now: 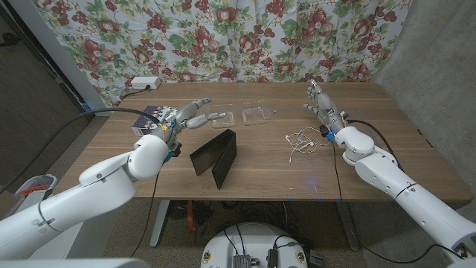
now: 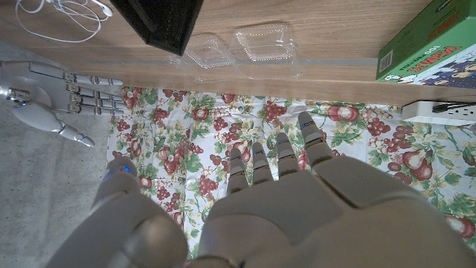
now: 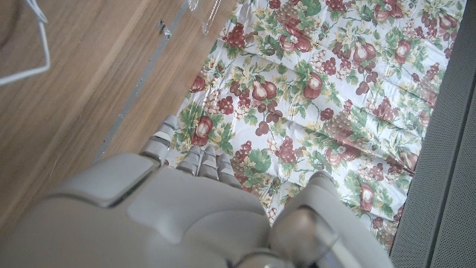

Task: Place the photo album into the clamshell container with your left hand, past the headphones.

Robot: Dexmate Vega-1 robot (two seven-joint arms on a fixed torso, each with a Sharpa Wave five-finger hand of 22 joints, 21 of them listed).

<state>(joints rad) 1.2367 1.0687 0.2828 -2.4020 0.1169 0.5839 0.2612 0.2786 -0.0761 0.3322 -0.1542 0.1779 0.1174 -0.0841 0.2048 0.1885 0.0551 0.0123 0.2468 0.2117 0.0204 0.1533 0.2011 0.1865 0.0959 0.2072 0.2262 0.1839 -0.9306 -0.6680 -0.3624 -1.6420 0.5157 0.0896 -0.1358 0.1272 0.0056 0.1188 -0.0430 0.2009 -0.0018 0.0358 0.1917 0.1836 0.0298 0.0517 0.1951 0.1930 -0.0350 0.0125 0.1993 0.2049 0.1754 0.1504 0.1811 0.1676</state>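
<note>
The black photo album (image 1: 216,155) stands half open like a tent in the middle of the table, also seen in the left wrist view (image 2: 160,22). Behind it lies the clear clamshell container (image 1: 245,117), opened out with both halves empty (image 2: 245,50). White wired headphones (image 1: 301,141) lie in a tangle to the album's right (image 2: 59,18). My left hand (image 1: 190,115) hovers left of the container with fingers spread, holding nothing (image 2: 297,201). My right hand (image 1: 320,103) is held level with fingers forward beyond the headphones, empty (image 3: 186,216).
A green and blue box (image 1: 147,119) sits at the table's left edge, close behind my left hand (image 2: 431,45). A white power strip (image 1: 141,83) lies at the back left corner. A floral curtain hangs behind the table.
</note>
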